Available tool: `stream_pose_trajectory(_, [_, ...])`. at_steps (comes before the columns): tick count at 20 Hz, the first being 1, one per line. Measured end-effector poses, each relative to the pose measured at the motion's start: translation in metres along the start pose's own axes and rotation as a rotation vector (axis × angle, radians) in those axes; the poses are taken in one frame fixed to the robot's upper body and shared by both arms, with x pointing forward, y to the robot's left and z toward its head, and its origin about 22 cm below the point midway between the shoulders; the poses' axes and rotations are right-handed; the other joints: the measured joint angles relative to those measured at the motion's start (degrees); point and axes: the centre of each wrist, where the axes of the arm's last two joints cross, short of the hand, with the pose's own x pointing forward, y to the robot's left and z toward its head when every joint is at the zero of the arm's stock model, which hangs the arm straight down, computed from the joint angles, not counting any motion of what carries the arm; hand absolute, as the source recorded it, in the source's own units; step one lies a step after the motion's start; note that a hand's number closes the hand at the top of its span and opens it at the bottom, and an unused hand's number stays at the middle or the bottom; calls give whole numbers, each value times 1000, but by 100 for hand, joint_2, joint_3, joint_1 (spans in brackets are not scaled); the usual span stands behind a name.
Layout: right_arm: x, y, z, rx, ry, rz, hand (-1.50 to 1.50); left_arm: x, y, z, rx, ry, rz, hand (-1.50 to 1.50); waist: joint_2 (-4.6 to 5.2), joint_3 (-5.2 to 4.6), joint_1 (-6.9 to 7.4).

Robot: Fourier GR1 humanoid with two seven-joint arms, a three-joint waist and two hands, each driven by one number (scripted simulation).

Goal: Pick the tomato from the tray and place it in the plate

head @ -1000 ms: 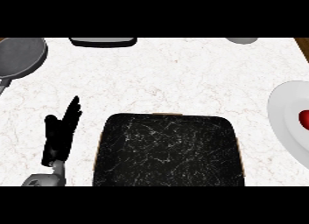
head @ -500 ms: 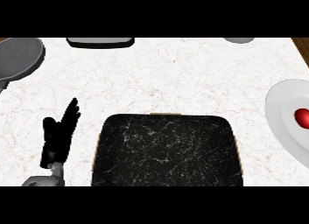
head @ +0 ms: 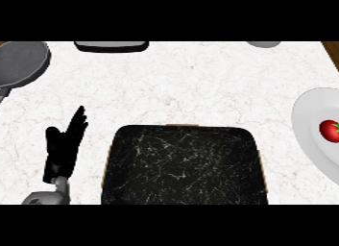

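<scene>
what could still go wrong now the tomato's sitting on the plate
The plate runs past the view's right edge near the counter's edge, so a bump might shift it. The tomato is round and may roll. The right hand is out of view, so its distance from the plate cannot be judged.

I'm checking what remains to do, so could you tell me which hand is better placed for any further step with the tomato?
Neither needs to act: the tomato already lies on the plate. Only the left hand shows, open and resting left of the tray, far from the plate.

Single head view, steeply down on counter (head: 200, 81), tray (head: 182, 168) nearest
</scene>
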Motion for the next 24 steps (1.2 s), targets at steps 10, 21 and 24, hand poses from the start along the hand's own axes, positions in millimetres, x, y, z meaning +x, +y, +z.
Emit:
stream_pose_trajectory(10, [-17,11,9,1,-21,-16,-150,-5,-2,0,-4,-4,-6,0,1,0,15])
stream_pose_trajectory(21, [-35,19,19,-37,11,51,-150,0,-7,2,-8,1,-7,0,7,3,40])
stream_pose_trajectory(24, [-35,15,20,-46,19,66,-150,1,-8,4,-7,-2,-7,0,11,5,50])
